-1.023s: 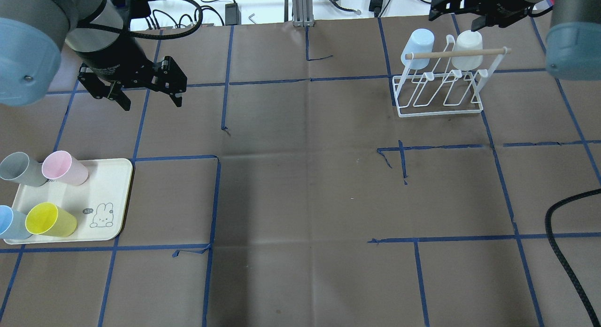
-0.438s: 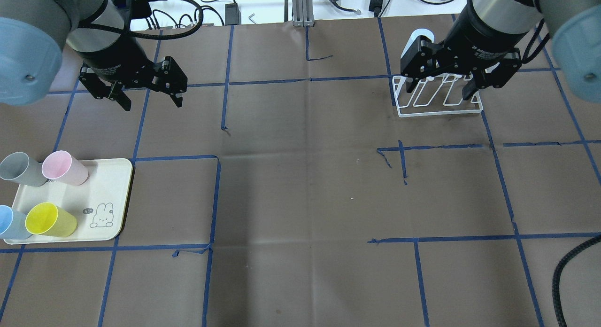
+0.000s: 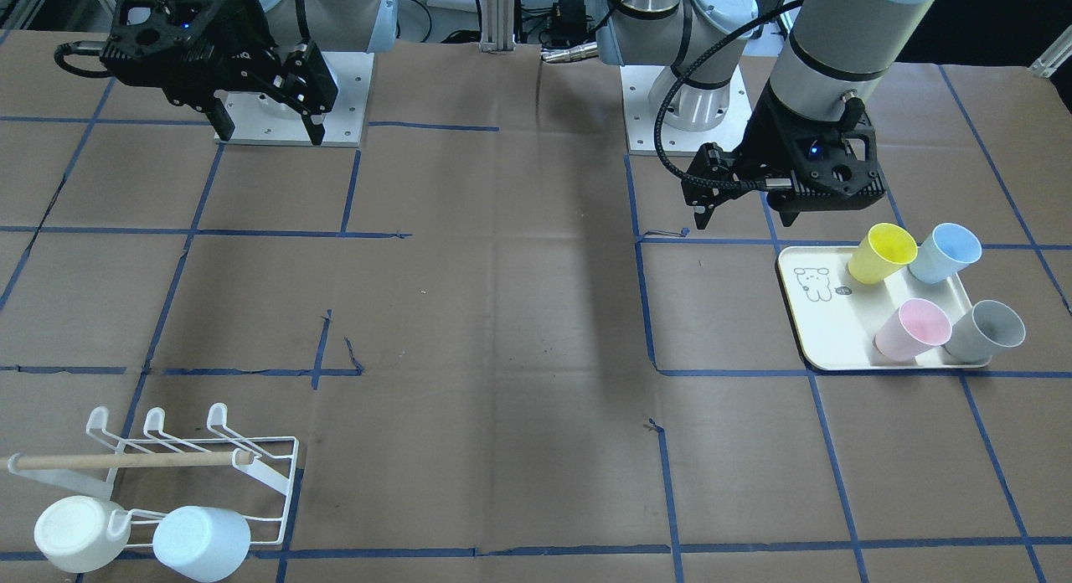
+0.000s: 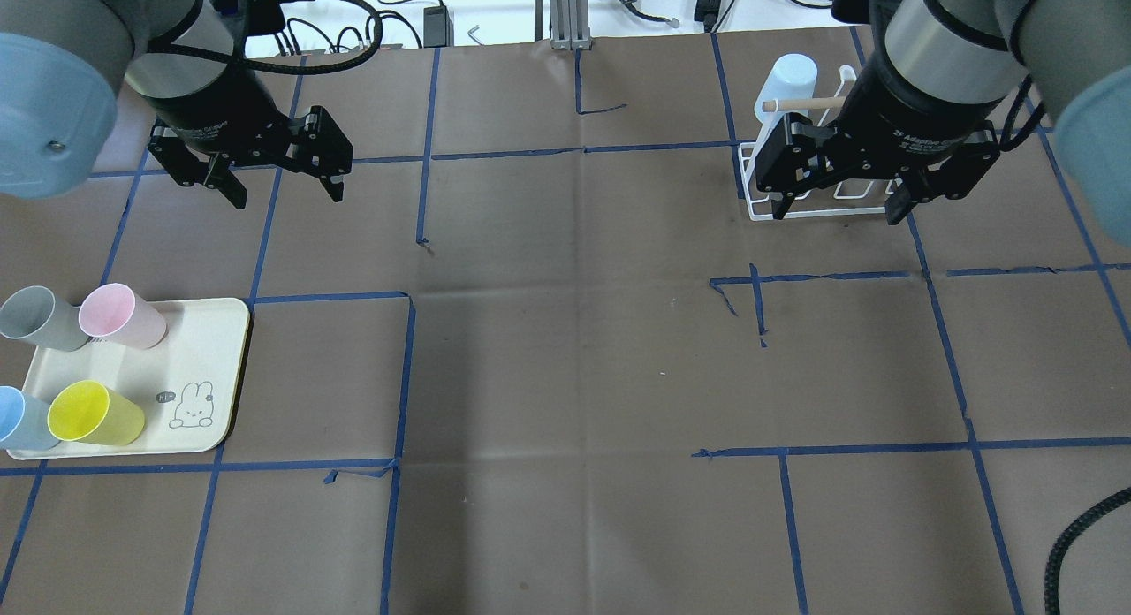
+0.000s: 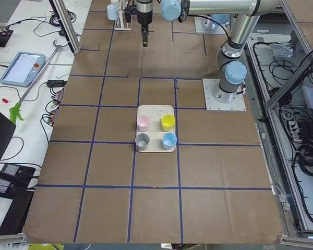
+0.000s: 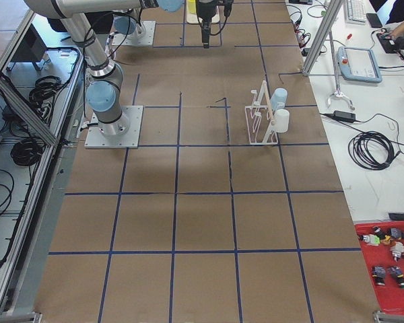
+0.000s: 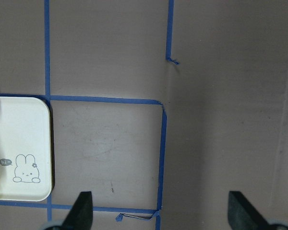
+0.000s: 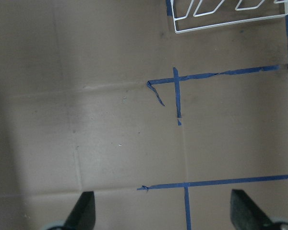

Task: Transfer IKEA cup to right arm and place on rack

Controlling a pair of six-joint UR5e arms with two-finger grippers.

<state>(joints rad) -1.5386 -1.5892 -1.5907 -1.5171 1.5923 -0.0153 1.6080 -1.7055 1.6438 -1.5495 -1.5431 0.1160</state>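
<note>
Several IKEA cups stand on the cream tray [image 4: 208,350]: yellow [image 4: 93,413], pink [image 4: 119,315], grey [image 4: 37,319] and light blue [image 4: 16,419]. My left gripper [image 4: 286,195] hangs open and empty above the table, beyond the tray. The white wire rack [image 3: 251,449] holds a white cup [image 3: 75,533] and a light-blue cup [image 3: 201,541]. My right gripper [image 4: 837,216] is open and empty, over bare paper on the robot's side of the rack. In the overhead view the arm hides the white cup and only the blue one [image 4: 791,72] shows.
Brown paper with blue tape lines covers the table. The right wrist view shows the rack's base [image 8: 221,28] at the top and bare paper below. The left wrist view shows the tray's corner [image 7: 24,139]. Cables and tools lie beyond the far edge.
My right arm has swung from over the rack to clear of it, toward the robot's side, its gripper open throughout. It now covers the white cup. The left arm has not moved.
</note>
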